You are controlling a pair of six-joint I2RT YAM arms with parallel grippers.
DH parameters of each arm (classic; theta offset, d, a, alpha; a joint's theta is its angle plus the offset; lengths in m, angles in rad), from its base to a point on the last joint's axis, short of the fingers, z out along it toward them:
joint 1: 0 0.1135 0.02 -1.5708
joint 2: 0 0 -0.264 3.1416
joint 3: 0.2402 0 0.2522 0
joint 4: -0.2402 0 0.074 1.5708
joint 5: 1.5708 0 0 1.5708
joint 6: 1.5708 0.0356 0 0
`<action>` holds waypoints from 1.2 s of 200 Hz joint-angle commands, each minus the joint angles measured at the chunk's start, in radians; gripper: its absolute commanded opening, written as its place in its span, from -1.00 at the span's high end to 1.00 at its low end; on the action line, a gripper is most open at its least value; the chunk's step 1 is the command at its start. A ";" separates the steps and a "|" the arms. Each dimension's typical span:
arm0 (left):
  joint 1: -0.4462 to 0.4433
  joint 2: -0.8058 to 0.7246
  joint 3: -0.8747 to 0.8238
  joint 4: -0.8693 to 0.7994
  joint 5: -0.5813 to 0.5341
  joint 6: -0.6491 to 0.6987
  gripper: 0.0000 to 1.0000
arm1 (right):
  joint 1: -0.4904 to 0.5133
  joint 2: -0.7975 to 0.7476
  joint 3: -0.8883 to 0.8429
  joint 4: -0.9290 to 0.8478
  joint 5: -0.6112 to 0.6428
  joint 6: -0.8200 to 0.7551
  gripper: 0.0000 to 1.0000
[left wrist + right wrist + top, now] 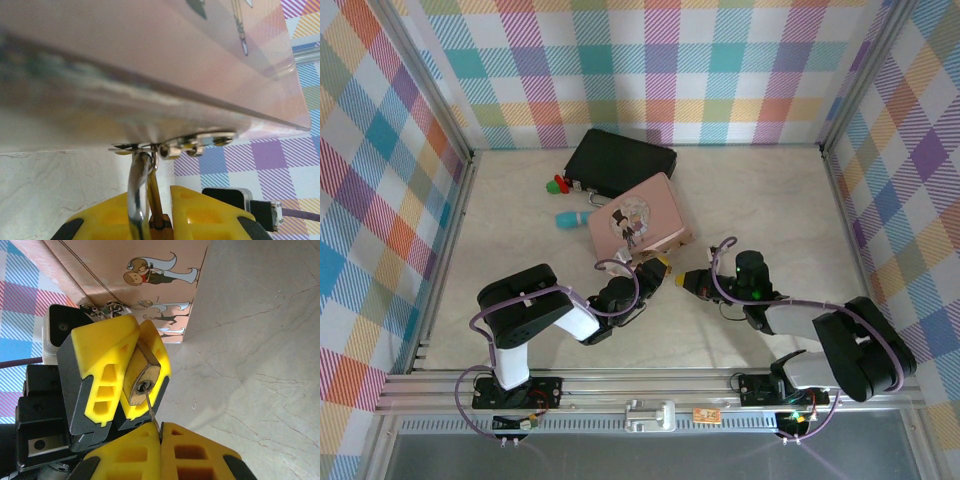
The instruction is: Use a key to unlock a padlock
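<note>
The brass padlock (145, 371) is clamped between the yellow fingers (102, 365) of my left gripper (658, 268), with its keyhole end facing the right wrist camera. Its silver shackle (137, 187) runs up to the latch of the pink tin (150, 65). My right gripper (161, 432) is shut on the slim key (152, 412), and the key's tip sits in the padlock's keyhole. In the top view the right gripper (686, 282) meets the left one just in front of the tin (638, 222).
A black case (620, 162) lies behind the tin, with small red and green pieces (558, 184) and a teal item (570, 218) to its left. Plaid walls enclose the marble-patterned table (770, 210) on three sides.
</note>
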 commanded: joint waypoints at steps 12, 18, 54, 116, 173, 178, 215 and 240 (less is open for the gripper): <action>0.002 0.007 0.028 0.060 0.085 -0.054 1.00 | 0.004 0.050 0.047 0.052 -0.030 -0.008 1.00; 0.002 0.008 0.028 0.060 0.094 -0.054 1.00 | 0.000 0.050 0.056 0.048 -0.031 -0.007 1.00; 0.001 0.006 0.027 0.062 0.189 -0.070 1.00 | -0.040 0.025 0.092 -0.012 -0.027 -0.010 1.00; -0.003 -0.002 0.031 0.063 0.183 -0.074 1.00 | -0.045 0.046 0.077 0.022 -0.006 0.058 1.00; -0.003 0.003 0.064 0.064 0.207 -0.065 1.00 | -0.053 0.095 0.095 0.040 0.009 0.166 1.00; -0.002 0.002 0.063 0.064 0.211 -0.066 1.00 | -0.059 0.101 0.102 0.047 -0.003 0.180 1.00; -0.001 -0.016 0.044 0.063 0.246 -0.056 1.00 | -0.143 0.113 0.133 0.046 -0.119 0.234 1.00; -0.002 -0.010 0.053 0.065 0.269 -0.061 1.00 | -0.151 0.122 0.174 -0.026 -0.169 0.220 1.00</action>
